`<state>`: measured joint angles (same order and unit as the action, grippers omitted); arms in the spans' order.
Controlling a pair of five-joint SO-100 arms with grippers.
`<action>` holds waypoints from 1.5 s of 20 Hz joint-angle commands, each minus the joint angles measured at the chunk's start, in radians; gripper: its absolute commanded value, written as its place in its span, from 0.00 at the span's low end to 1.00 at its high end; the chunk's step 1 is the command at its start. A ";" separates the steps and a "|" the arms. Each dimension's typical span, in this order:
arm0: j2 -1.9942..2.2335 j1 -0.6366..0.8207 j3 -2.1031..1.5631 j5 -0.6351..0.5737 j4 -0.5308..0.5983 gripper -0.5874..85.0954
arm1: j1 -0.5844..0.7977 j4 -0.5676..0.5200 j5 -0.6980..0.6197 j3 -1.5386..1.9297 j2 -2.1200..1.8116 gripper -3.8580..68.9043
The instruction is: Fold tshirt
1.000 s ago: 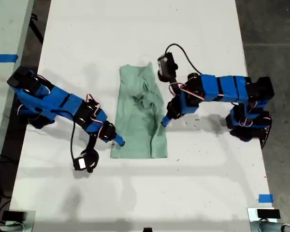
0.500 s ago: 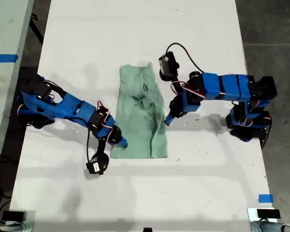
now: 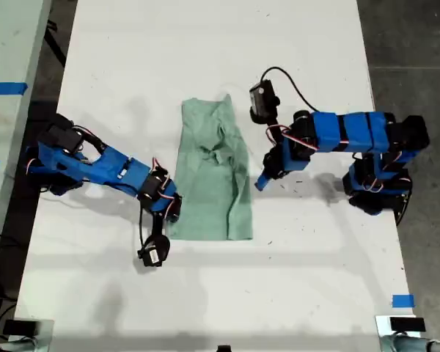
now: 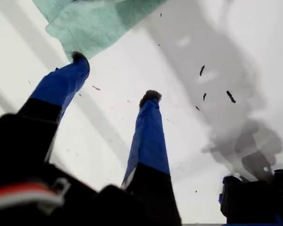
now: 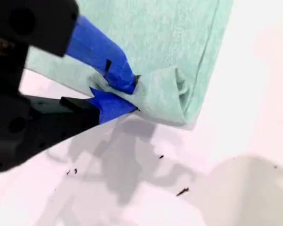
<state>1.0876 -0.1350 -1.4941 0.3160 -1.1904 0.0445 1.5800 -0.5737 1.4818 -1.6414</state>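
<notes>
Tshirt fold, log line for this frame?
tshirt: folded strip on table | first claw: open, off cloth | second claw: shut on tshirt corner | fold: not finished

Two blue arms, black servo joints, black cables, red-white wiring; first hand (image 4: 114, 75) fingers blue, black-tipped.

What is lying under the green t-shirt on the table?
Only the white table shows around the tshirt. The cloth is folded in layers, so what lies beneath is covered. My second gripper pinches one edge; my first gripper is open beside it.
</notes>
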 commanded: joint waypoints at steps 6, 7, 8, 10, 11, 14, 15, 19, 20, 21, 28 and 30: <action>0.238 0.048 0.141 -0.043 -0.195 0.01 | -0.028 -0.107 0.035 0.110 -0.140 0.41; 0.199 0.057 0.184 -0.071 -0.170 0.01 | -0.032 -0.114 0.043 0.126 -0.152 0.41; 0.144 0.064 0.242 -0.100 -0.153 0.01 | -0.038 -0.126 0.049 0.147 -0.167 0.41; 0.017 0.077 0.360 -0.146 -0.129 0.01 | -0.046 -0.146 0.066 0.196 -0.204 0.41; -0.052 0.089 0.430 -0.173 -0.123 0.01 | -0.049 -0.163 0.072 0.221 -0.222 0.41; -0.170 0.106 0.511 -0.210 -0.094 0.06 | -0.058 -0.184 0.089 0.262 -0.262 0.41; -0.183 0.106 0.512 -0.218 -0.098 0.23 | -0.063 -0.198 0.095 0.276 -0.275 0.41; -0.149 0.101 0.517 -0.204 -0.219 0.33 | -0.075 -0.249 0.106 0.311 -0.276 0.40; -0.115 0.097 0.517 -0.196 -0.264 0.33 | -0.077 -0.256 0.109 0.319 -0.276 0.40; -0.077 0.087 0.517 -0.187 -0.308 0.34 | -0.078 -0.262 0.114 0.324 -0.275 0.40; 0.141 -0.046 0.505 -0.081 -0.394 0.31 | -0.183 -0.321 0.183 0.147 -0.089 0.39; 0.121 -0.084 0.505 -0.035 -0.390 0.26 | -0.221 -0.307 0.207 -0.025 0.081 0.39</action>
<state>1.1305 -0.1810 -1.0416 0.2378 -1.5831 -0.1350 1.2855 -0.3896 1.6368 -1.6552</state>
